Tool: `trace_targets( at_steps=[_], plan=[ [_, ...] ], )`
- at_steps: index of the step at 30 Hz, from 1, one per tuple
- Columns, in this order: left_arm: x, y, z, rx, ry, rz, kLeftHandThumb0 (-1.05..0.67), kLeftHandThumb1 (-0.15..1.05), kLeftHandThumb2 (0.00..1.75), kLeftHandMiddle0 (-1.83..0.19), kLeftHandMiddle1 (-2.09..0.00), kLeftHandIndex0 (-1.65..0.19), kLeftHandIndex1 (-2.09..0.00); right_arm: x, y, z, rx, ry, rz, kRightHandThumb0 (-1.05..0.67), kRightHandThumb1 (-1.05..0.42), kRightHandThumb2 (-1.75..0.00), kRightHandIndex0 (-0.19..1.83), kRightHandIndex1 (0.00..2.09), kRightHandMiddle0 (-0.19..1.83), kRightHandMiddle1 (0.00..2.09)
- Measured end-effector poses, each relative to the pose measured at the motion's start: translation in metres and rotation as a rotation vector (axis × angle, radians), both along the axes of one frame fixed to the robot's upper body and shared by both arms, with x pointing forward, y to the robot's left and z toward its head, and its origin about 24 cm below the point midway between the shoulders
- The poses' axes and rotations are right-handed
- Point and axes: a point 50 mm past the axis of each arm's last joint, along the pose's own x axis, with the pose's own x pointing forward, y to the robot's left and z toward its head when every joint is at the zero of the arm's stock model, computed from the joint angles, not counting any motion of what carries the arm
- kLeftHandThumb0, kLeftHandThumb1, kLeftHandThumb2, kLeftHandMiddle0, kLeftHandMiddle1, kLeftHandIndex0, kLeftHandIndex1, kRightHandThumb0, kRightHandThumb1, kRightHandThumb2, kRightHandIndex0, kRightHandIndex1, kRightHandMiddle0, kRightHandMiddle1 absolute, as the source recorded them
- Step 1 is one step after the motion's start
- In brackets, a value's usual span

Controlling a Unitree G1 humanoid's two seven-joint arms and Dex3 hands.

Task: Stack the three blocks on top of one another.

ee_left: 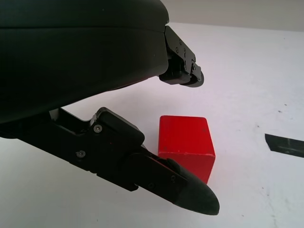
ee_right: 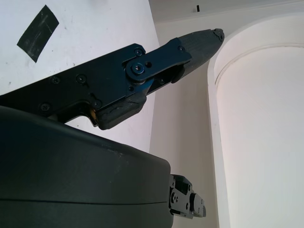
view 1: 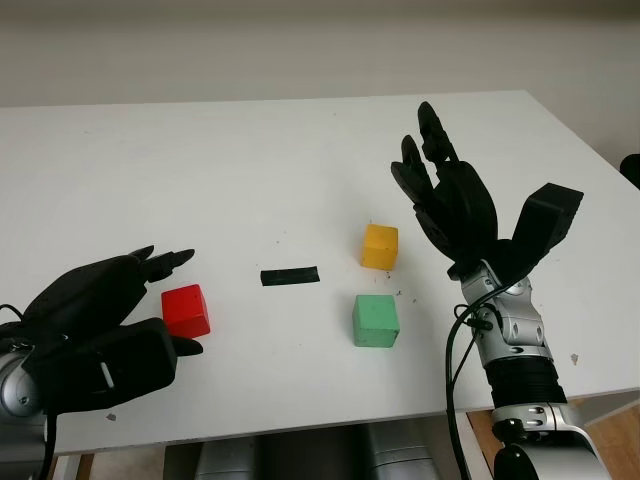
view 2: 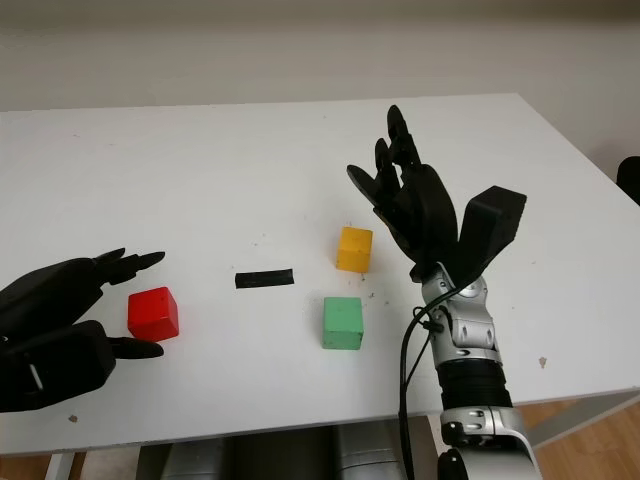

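No stacking done yet: all three blocks separate on the white table (view 1: pixel 250 150), each resting on its own face. Red block (view 1: pixel 186 309) at front left, well apart from the other two. Yellow block (view 1: pixel 380 246) and green block (view 1: pixel 376 320) near each other right of centre, yellow farther back, not touching. All stacking moves left to do, by judgement.

Left hand (view 1: pixel 95 330) low at the table's front left, cupped around the red block, thumb on the near side, fingers (view 1: pixel 165 262) beyond it; not closed on it, nothing held, gap visible in the left wrist view. Right hand (view 1: pixel 450 205) raised above the table just right of the yellow block, released, holding nothing.

Blocks: plain cubes, matte painted faces, crisp edges, probably wood. Tabletop smooth, matte, lightly speckled. Black tape strip (view 1: pixel 290 276) flat on the table between red and yellow. Hand shells hard black plastic, screwed joints.
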Motion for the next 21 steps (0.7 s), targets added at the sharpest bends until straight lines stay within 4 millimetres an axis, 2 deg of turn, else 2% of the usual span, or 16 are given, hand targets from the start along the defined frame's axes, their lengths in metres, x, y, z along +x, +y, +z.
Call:
trace_targets(
  at_steps=[10,13,16,21],
  plan=[
    [0.0012,-0.0012,-0.0027,0.075,-0.101,0.046,-0.59,0.85,0.06,-0.33,-0.09,-0.84,-0.33,-0.0021,-0.0001,-0.0032,0.003,0.004,-0.001,-0.91,-0.93,-0.05,-0.19,0.0,-0.17,0.01],
    [0.0012,-0.0016,-0.0028,0.085,-0.103,0.047,-0.58,0.85,0.05,-0.36,-0.08,-0.88,-0.38,-0.0022,0.0,-0.0025,0.002,0.001,0.0,-0.91,-0.93,-0.05,-0.19,0.0,-0.17,0.0],
    [0.0011,-0.0024,-0.0036,0.078,-0.104,0.047,-0.61,0.84,0.05,-0.38,-0.06,-0.83,-0.55,-0.0023,0.0002,-0.0023,0.001,-0.002,0.003,-0.91,-0.93,-0.05,-0.19,0.0,-0.16,0.01],
    [0.0024,-0.0032,-0.0032,0.072,-0.091,0.045,-0.62,0.81,0.04,-0.43,-0.07,-0.85,-0.63,-0.0021,-0.0003,-0.0018,-0.003,-0.001,-0.013,-0.91,-0.93,-0.06,-0.19,0.0,-0.12,0.02]
  ],
)
